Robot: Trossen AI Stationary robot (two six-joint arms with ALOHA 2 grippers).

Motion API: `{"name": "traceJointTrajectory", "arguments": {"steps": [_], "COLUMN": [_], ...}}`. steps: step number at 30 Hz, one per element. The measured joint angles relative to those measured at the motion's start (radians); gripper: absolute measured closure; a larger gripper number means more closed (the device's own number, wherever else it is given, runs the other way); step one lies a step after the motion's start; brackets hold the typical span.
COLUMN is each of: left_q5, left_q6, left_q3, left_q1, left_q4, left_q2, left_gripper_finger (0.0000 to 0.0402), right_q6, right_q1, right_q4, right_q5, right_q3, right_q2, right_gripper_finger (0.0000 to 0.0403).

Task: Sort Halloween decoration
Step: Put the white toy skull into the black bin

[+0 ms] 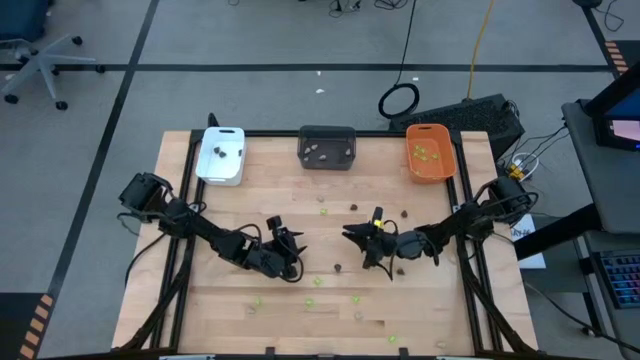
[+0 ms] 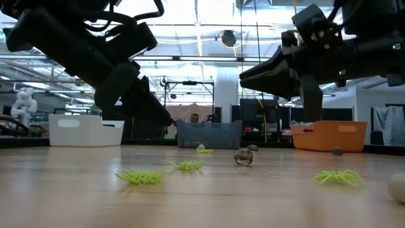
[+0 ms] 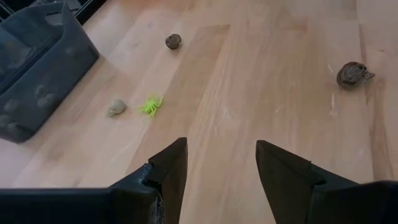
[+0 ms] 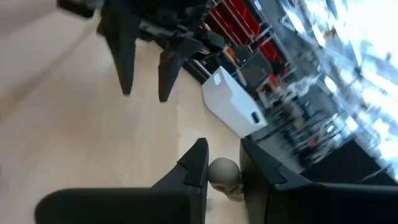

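Claw (image 4: 224, 168) pinching rounded beige piece (image 4: 225, 176).

Wooden table (image 1: 220, 310): trays (image 1: 326, 147), scattered decorations (image 1: 323, 211)

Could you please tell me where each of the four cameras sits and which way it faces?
High: overhead, straight down on the wooden table, both arms, three trays.
Low: table height, across to the white tray; arms overhead.
Left wrist: past the open left tool onto a lime green spider.
Right wrist: past the right tool, shut on a pale beige-grey skull, toward the left tool.
Shared: high and low show the orange tray.
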Motion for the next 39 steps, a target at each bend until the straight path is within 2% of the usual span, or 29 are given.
{"name": "traceJointTrajectory", "arguments": {"steps": [13,22,25,27,33,39], "left_q5": [0.0,0.0,0.0,0.0,0.0,0.0], "left_q6": [-0.022,-0.039,-0.039,-0.039,-0.039,-0.023], "left_q3": [0.0,0.0,0.0,0.0,0.0,0.0], "left_q1": [0.0,0.0,0.0,0.0,0.0,0.006], "left_q4": [0.0,0.0,0.0,0.0,0.0,-0.004], "left_q2": [0.0,0.0,0.0,0.0,0.0,0.0], "left_gripper_finger": [0.0212,0.0212,0.0212,0.0212,0.0212,0.0212], "right_q6": [0.617,0.929,1.049,1.119,1.173,1.065], "right_q1": [-0.024,-0.069,-0.109,-0.143,-0.24,-0.349], "right_q4": [0.009,0.068,0.068,0.069,0.067,0.067], "right_q5": [0.002,0.0,-0.04,-0.103,-0.304,-0.339], "right_q3": [0.0,0.001,0.001,0.001,0.001,0.024], "right_q2": [0.0,0.0,0.0,0.0,-0.005,-0.032], "right_gripper_finger": [0.036,0.036,0.036,0.036,0.036,0.036]}}
